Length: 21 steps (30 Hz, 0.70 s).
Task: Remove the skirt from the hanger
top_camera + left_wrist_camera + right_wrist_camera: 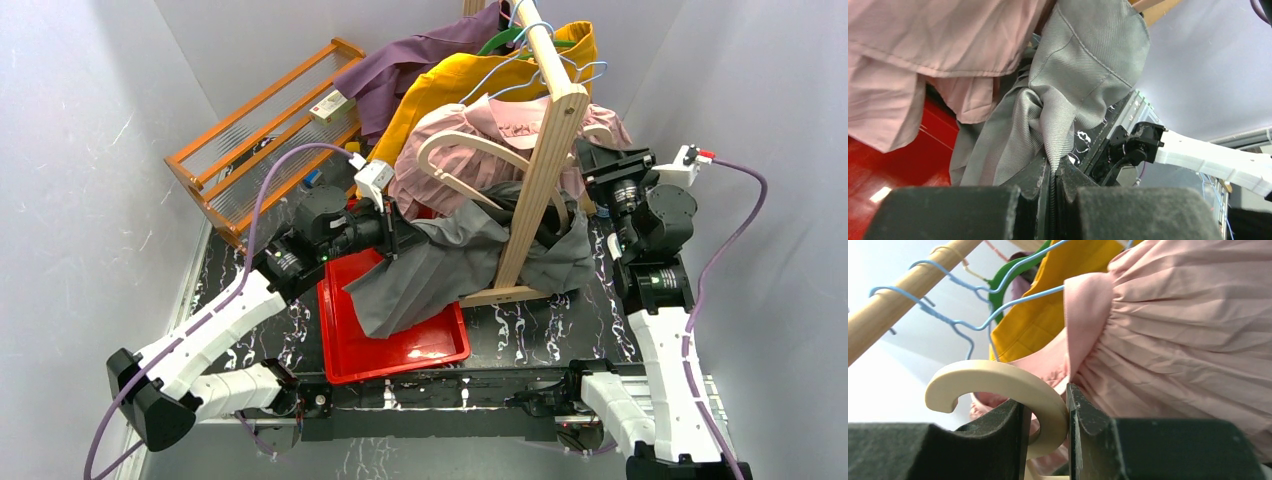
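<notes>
Two end effectors are engaged. Left end effector: clenched on a bunched fold of the grey skirt. Right end effector: grasping the cream hanger at its hook; from above it is visible to the right of the wooden rack post. The skirt's waistband is concealed under the pink garment, so its attachment to the hanger cannot be determined. Red tray on the surface: the skirt's lower part lies over its far half.
</notes>
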Tool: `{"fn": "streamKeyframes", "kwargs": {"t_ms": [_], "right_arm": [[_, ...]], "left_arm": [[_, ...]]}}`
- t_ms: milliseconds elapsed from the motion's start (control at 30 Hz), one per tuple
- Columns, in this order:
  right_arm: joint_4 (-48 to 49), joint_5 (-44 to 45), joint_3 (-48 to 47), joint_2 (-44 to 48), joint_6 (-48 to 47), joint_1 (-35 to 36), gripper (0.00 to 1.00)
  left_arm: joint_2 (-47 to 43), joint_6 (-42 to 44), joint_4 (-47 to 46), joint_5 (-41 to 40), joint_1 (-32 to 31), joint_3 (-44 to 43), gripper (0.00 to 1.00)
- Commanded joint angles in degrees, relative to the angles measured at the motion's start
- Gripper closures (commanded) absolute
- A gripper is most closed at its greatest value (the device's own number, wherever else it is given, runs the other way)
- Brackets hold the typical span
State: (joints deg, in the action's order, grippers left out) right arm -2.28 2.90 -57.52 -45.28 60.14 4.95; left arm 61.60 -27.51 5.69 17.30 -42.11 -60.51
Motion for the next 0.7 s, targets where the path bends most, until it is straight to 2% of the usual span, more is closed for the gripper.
{"fn": "streamKeyframes", "kwargs": {"t_ms": [0,200,667], "right_arm": [[10.67,-7.54,-0.85,-2.03,9.20,-0.05,1.00],[15.50,-12.85,-2.87,-6.63,14.16,-0.09,1.00],[14.43,-11.27,-17.05,-12.54,12.87,-0.09,1.00]], "left_arm": [[0.73,-0.75,-5.84,6.36,0.19,-2.50,1.00],[1.85,-2.00,-7.16,6.57,0.12,-0.92,1.00],[1.58,-1.76,-3.82,3.97,0.12,0.26,1.00]]}}
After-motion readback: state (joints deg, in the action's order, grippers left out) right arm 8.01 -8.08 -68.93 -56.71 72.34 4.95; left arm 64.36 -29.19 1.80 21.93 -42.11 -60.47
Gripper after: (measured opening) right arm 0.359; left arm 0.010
